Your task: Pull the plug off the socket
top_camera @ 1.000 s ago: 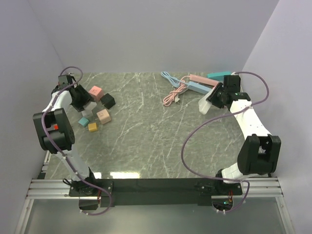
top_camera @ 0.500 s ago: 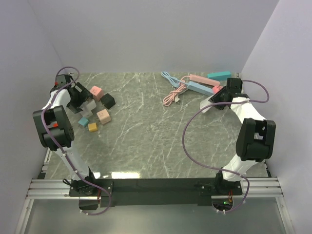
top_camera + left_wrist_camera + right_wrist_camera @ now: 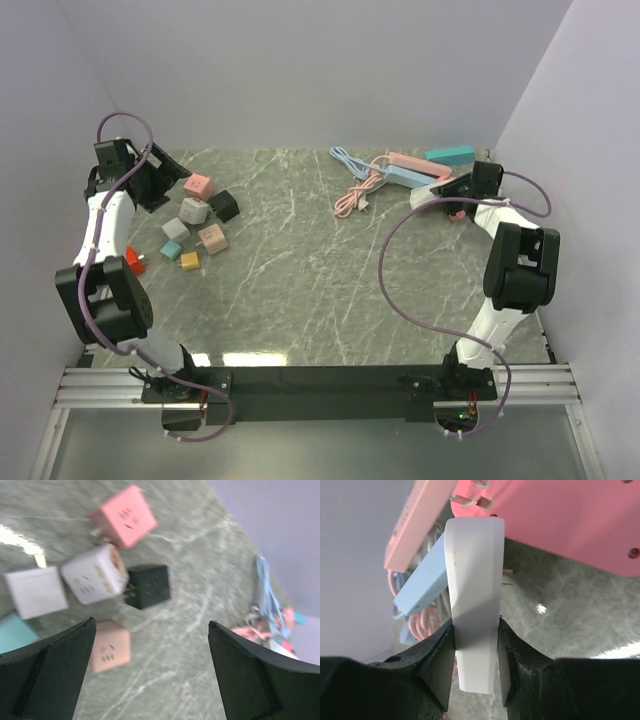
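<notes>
Right gripper (image 3: 475, 652) clenched on white socket strip (image 3: 474, 575). Left gripper (image 3: 152, 675) spread wide, empty, above white adapter cube (image 3: 94, 580).

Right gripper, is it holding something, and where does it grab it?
Yes: the right gripper pinches the white power strip by its long sides, near one end. The left gripper is open, holding nothing.

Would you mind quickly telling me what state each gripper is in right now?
Left gripper: open, holding nothing.
Right gripper: closed on the white power strip.
</notes>
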Controlling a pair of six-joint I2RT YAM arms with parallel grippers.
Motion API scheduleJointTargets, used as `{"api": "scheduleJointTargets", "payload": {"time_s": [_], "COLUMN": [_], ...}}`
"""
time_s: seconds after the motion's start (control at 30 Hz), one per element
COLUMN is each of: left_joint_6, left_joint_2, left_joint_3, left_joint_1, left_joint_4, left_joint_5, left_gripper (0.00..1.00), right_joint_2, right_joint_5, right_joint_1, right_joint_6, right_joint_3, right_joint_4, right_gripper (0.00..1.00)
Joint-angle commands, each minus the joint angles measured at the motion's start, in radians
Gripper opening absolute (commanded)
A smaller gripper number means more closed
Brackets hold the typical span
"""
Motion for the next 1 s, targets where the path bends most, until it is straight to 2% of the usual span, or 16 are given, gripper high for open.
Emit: {"api": "scheduleJointTargets", "payload": {"time_s": [0.0,0.03,0.07,0.1,0.17,0.37,0.67,0.87,0.97], "left_joint_6": [-0.006,-0.006,-0.011,-0.016,-0.016,-0.006,-0.013,0.018,0.03], "left_joint_2": [-0.075,-0.085,-0.103,-0.112,-0.129,-0.134,-0.118,-0.111,-0.126], "left_joint_3": [-0.052,-0.061,-0.071,-0.089,-0.101,-0.118,-0.108,-0.078,-0.072], "left_joint_1": [-0.017,-0.019,-0.02,-0.02,-0.026,-0.063,-0.103,-0.155,-0.181], "left_joint_4": [0.047,0.052,0.061,0.068,0.073,0.088,0.124,0.105,0.089], "left_joint_5": [0.128,0.137,0.15,0.174,0.187,0.232,0.295,0.334,0.331], "left_gripper": [0.99,0.99,1.0,0.99,0.99,0.99,0.99,0.99,0.99], "right_joint_2": [0.056,0.051,0.047,0.039,0.002,-0.12,-0.347,-0.479,-0.581], "right_joint_5": [-0.037,-0.025,-0.021,-0.018,-0.008,-0.002,0.062,-0.18,-0.226], "right_joint_1": [0.0,-0.003,-0.006,-0.013,-0.024,-0.053,-0.061,-0.058,-0.058], "right_joint_6": [0.057,0.056,0.051,0.042,0.03,-0.021,-0.136,-0.26,-0.3], "right_joint_3": [-0.024,-0.028,-0.034,-0.042,-0.061,-0.074,-0.091,-0.194,-0.248], "right_joint_4": [0.087,0.08,0.057,0.047,0.023,-0.144,-0.302,-0.24,-0.246], "right_gripper": [0.3,0.41,0.61,0.74,0.9,0.93,0.95,0.96,0.96]}}
